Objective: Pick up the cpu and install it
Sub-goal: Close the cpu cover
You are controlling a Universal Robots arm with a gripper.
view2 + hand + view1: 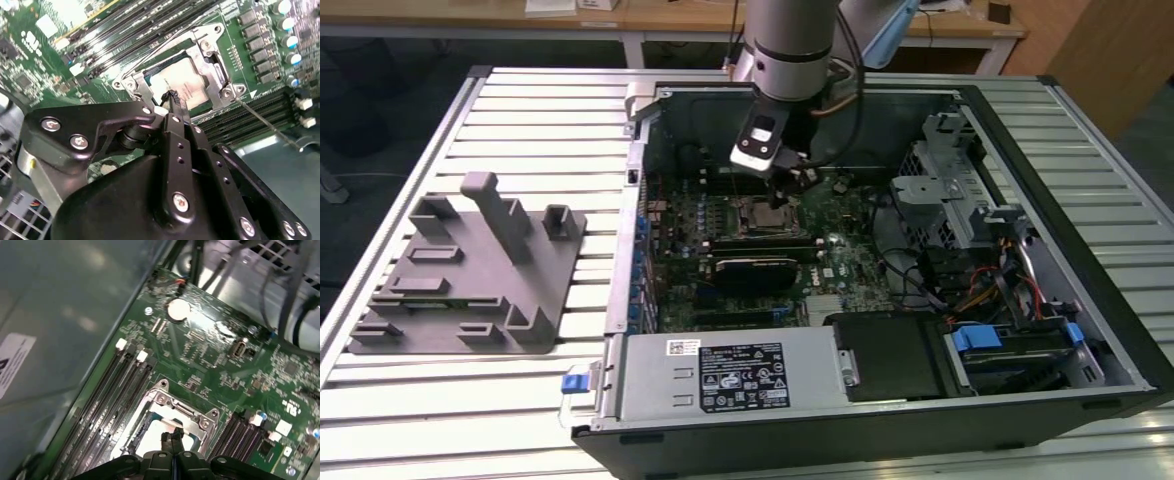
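A pale slatted metal counter (520, 110) spreads across the frame; wooden desks (680, 18) line the top edge, dark floor (440, 52) upper left, brown wooden panel (1121, 50) upper right.

cpu (187, 80): silvery square, lying flat inside socket frame (134, 86).

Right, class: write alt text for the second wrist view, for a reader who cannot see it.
The closed gripper hangs over the cpu, which lies in its socket on a green motherboard.
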